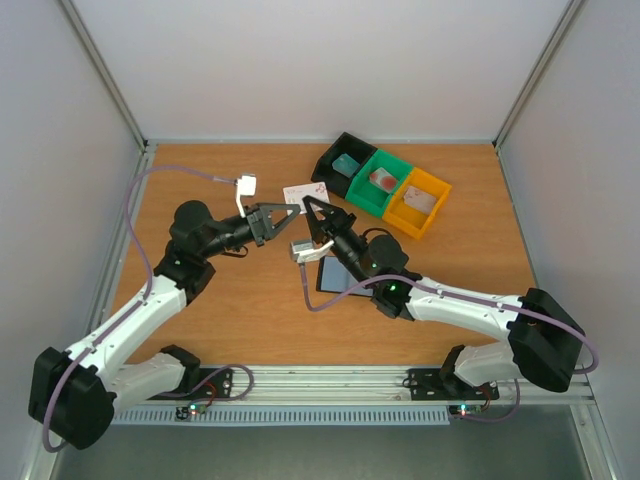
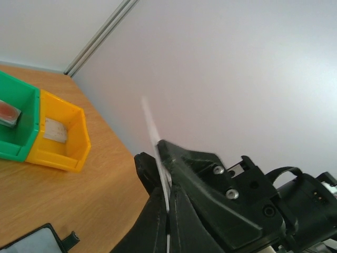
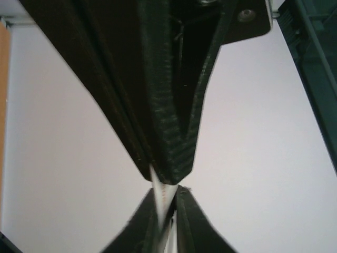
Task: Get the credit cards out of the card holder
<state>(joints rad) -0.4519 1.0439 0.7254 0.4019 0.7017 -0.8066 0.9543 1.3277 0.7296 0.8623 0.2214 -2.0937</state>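
A whitish credit card with red marks is held up in the air between the two arms. My left gripper is shut on it from the left; its wrist view shows the card edge-on between the left gripper's jaws. My right gripper meets it from the right, jaws closing on the same card, tip to tip with the left gripper. The right gripper rises from the bottom of its view. The black card holder lies flat on the table under the right arm, with a corner of the card holder in the left wrist view.
Three joined trays stand at the back right: a black tray with a teal card, a green tray with a red-pink card, and an orange tray with a pale card. White walls enclose the wooden table.
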